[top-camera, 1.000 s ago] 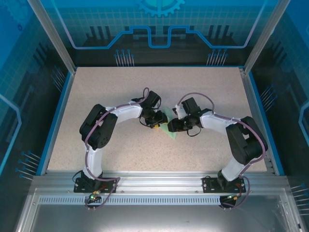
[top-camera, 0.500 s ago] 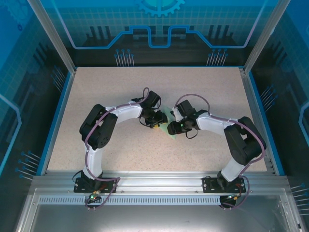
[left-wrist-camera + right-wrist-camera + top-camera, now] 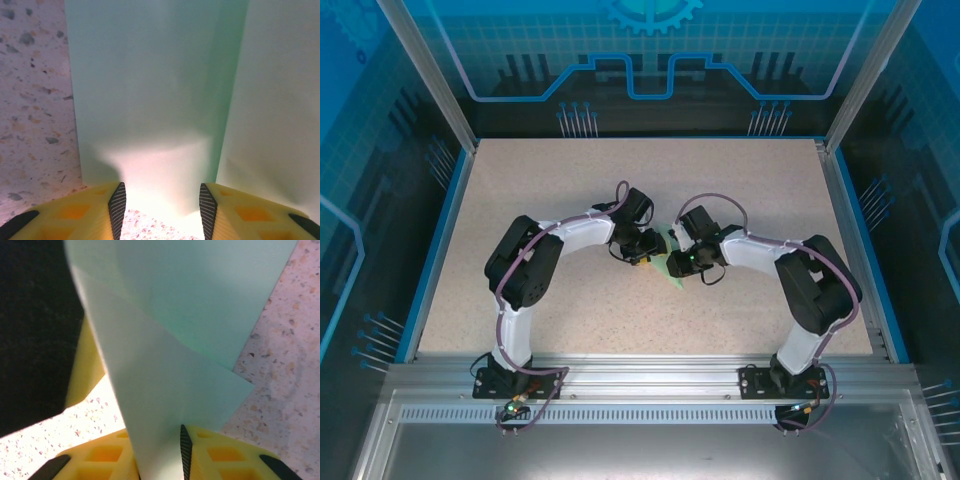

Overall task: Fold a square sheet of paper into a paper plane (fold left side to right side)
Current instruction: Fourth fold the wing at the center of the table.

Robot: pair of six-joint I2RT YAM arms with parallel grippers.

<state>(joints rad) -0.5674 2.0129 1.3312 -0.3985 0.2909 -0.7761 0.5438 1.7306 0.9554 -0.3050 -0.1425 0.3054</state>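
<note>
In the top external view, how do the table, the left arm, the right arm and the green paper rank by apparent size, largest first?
1. table, the largest.
2. left arm and right arm: they look alike, so unranked.
3. green paper, the smallest; the arms cover much of it.

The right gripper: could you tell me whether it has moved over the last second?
Yes. Seen from above, the right gripper has turned a little, its fingers staying where they were over the sheet of paper.

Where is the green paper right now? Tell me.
In the top view the green paper sits mid-table, between the left gripper and the right gripper, slightly right of centre.
</note>
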